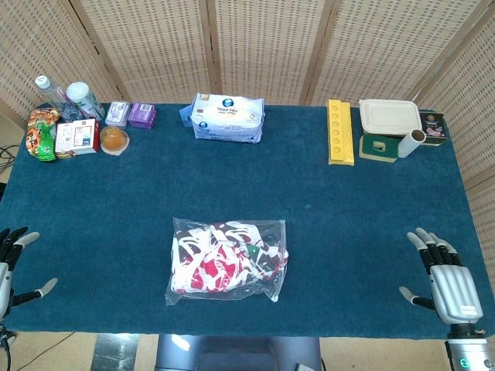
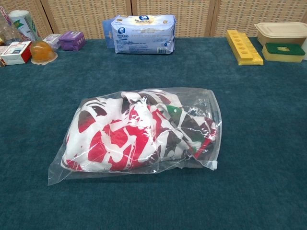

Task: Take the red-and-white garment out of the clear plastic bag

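Red-and-white folded garment (image 2: pixel 122 139) sealed inside a clear plastic bag (image 2: pixel 211 112), lying flat near the front middle of the dark blue carpeted surface (image 1: pixel 348 216). Left robot hand (image 1: pixel 11 263) at the front left edge, fingers spread, holding nothing. Right robot hand (image 1: pixel 445 278) at the front right, likewise spread and empty. Both well apart from the bag. Blue-and-white soft tissue pack (image 1: pixel 228 117) along the far edge.

place: looks like a lab or demo setup, not a home
backdrop: tan woven-wicker folding screens (image 1: pixel 263 46) fencing off the far side, well beyond both hands
surface: dark teal carpet-like tabletop (image 1: pixel 325 209)
props: random packaged groceries lined up along the far edge
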`<action>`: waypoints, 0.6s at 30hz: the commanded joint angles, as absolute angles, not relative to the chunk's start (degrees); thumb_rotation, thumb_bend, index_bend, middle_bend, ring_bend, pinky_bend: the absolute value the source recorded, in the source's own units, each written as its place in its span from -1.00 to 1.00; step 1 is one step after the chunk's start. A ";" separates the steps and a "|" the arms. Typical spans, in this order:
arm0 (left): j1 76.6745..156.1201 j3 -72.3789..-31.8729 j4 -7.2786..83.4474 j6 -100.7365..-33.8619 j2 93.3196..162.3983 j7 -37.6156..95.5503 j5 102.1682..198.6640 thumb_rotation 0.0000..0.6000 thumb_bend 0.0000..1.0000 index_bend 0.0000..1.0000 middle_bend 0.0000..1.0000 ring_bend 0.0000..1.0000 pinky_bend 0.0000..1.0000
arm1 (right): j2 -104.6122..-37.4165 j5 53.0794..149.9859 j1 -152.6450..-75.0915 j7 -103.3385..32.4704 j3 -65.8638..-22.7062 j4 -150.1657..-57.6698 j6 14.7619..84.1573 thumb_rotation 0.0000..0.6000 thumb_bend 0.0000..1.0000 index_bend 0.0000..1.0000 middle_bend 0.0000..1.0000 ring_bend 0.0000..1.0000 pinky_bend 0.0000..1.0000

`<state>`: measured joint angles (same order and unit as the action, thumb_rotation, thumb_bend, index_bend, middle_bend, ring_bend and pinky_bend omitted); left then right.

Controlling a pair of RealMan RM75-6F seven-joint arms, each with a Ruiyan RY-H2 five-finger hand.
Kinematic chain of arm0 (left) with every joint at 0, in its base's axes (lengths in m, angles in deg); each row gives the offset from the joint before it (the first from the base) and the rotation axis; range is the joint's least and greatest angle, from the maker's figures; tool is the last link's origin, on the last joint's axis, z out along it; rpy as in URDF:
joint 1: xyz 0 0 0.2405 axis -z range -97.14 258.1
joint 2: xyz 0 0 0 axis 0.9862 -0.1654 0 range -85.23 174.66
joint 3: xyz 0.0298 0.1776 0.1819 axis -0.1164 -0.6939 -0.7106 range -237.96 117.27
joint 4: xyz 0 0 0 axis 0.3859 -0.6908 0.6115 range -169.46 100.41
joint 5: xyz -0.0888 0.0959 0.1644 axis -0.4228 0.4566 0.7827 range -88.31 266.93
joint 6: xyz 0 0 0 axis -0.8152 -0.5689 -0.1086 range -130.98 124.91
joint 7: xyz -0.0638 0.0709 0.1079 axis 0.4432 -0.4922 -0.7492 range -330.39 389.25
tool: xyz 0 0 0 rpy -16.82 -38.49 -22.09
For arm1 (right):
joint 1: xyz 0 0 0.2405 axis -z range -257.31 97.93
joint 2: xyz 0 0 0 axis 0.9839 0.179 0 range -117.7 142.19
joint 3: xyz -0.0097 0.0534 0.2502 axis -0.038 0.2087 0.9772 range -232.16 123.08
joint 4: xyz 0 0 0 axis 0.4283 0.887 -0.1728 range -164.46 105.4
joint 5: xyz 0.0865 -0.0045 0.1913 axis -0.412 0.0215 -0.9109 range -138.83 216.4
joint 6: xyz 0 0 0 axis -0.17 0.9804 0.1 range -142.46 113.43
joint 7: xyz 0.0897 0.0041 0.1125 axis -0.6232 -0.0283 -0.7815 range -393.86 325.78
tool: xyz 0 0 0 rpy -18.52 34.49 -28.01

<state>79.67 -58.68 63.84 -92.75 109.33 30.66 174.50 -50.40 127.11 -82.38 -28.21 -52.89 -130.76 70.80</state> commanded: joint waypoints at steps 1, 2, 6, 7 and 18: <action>79.88 -58.69 63.93 -92.02 109.36 30.37 174.02 1.00 -0.89 -0.63 -0.72 -0.90 -0.86 | -50.63 127.06 -82.71 -28.37 -52.96 -130.84 70.11 1.00 -0.62 -0.76 -0.83 -0.77 -0.77; 79.94 -58.69 64.00 -91.82 109.33 30.31 173.89 1.00 -0.89 -0.63 -0.72 -0.90 -0.86 | -50.73 127.17 -82.76 -28.40 -53.03 -130.82 70.01 1.00 -0.62 -0.76 -0.82 -0.77 -0.77; 79.94 -58.75 64.13 -91.84 109.24 30.34 174.10 1.00 -0.89 -0.63 -0.72 -0.90 -0.86 | -50.95 127.56 -82.69 -28.58 -53.20 -130.58 70.18 1.00 -0.62 -0.76 -0.82 -0.77 -0.77; 79.88 -58.80 64.13 -91.97 109.18 30.41 174.27 1.00 -0.89 -0.63 -0.72 -0.90 -0.86 | -50.94 127.69 -82.57 -28.64 -53.27 -130.56 70.41 1.00 -0.62 -0.76 -0.82 -0.77 -0.77; 80.15 -59.22 64.95 -91.24 108.30 30.10 174.93 1.00 -0.89 -0.63 -0.72 -0.90 -0.86 | -50.78 128.37 -81.42 -30.23 -53.80 -129.55 72.01 1.00 -0.62 -0.76 -0.83 -0.77 -0.77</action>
